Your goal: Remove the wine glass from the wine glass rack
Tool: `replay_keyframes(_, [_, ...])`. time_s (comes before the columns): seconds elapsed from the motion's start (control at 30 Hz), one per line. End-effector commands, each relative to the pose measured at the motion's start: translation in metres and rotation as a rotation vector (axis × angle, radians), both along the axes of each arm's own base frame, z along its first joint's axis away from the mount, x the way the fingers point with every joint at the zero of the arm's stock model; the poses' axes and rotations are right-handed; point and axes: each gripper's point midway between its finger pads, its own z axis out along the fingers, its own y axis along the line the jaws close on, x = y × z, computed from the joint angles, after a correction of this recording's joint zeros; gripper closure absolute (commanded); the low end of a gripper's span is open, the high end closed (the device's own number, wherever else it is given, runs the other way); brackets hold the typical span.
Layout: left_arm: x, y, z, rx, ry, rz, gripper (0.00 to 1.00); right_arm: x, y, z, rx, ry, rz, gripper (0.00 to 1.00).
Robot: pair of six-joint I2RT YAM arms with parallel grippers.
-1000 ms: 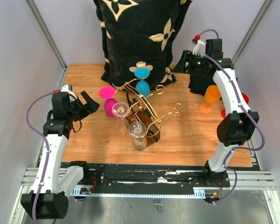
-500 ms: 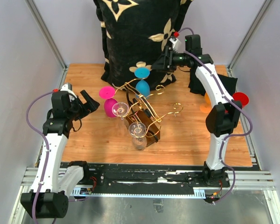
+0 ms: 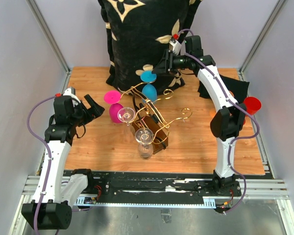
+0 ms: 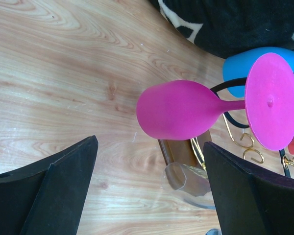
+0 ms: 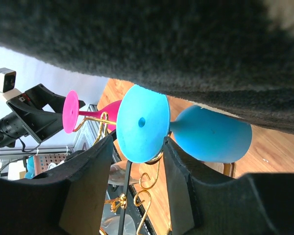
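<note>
Right wrist: matte blue glass, curled gold rack.

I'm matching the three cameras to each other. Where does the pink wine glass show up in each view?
Top external: pink wine glass left of centre, foot above bowl.
Left wrist: pink wine glass mid-picture, sideways, foot at right.
Right wrist: pink wine glass small, at left.
Shared landmark: the blue wine glass, its neighbour in all three.
</note>
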Motion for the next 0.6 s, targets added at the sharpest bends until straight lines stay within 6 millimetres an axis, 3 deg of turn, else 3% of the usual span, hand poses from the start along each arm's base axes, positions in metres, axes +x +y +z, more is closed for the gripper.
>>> replay_keyframes(0.0, [0.0,-0.003,0.011,-0.003,-0.038,-0.019,0.05,-0.007,0.012,0.001,-0.012,-0.007,0.029,0.55])
replay_keyframes(0.43, [-0.003,-0.003,0.008,0.0,-0.036,-0.022,0.05,-0.026,0.032,-0.009,-0.023,0.02,0.102,0.63])
replay_keyframes(0.57, [-0.005,-0.002,0.007,0.009,-0.035,-0.022,0.05,-0.028,0.027,-0.006,-0.046,0.0,0.074,0.64])
